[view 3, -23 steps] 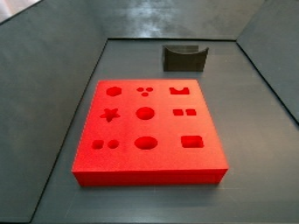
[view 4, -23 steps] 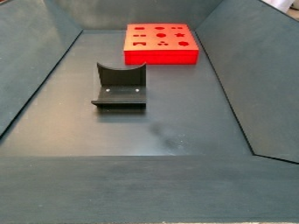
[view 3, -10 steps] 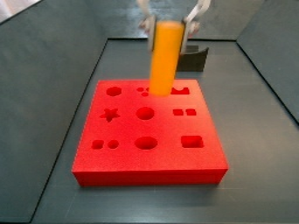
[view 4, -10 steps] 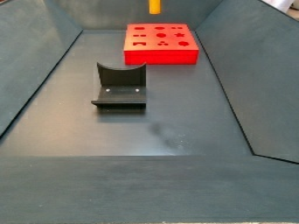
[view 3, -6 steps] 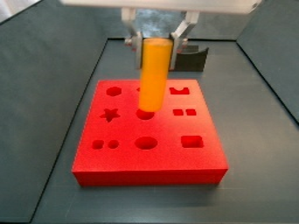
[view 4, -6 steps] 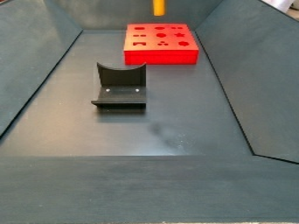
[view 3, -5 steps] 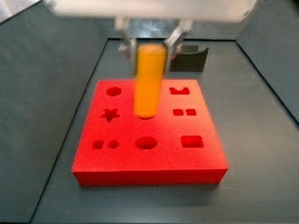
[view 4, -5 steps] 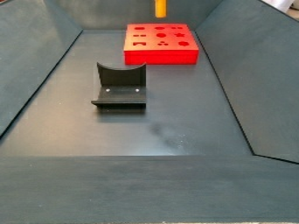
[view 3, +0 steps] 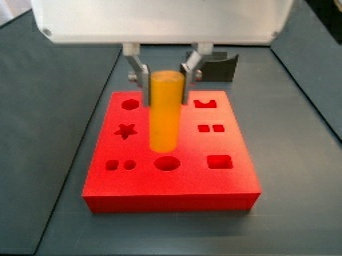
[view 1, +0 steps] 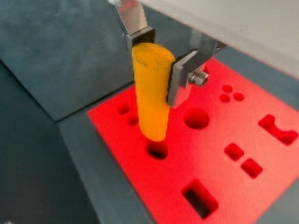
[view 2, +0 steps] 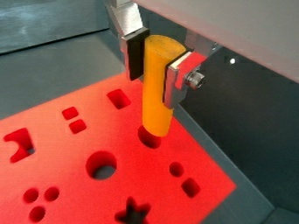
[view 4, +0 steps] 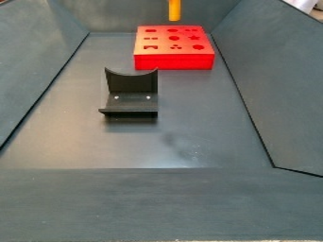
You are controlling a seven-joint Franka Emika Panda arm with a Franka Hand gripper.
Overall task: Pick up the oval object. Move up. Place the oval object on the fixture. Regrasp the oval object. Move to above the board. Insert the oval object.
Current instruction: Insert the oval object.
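Yellow-orange oval object (view 1: 152,96) upright in gripper (view 1: 162,66) (jaws clamped), above board (view 1: 251,179)

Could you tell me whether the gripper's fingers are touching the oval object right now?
Touching. In both wrist views the gripper has its fingers pressed flat against the oval object, held upright above the board.

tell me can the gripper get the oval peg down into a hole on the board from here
Probably yes. The gripper holds the oval peg upright between its fingers, directly above the red board. Nothing lies between the peg's lower end and the holes, though exact alignment is hard to judge.
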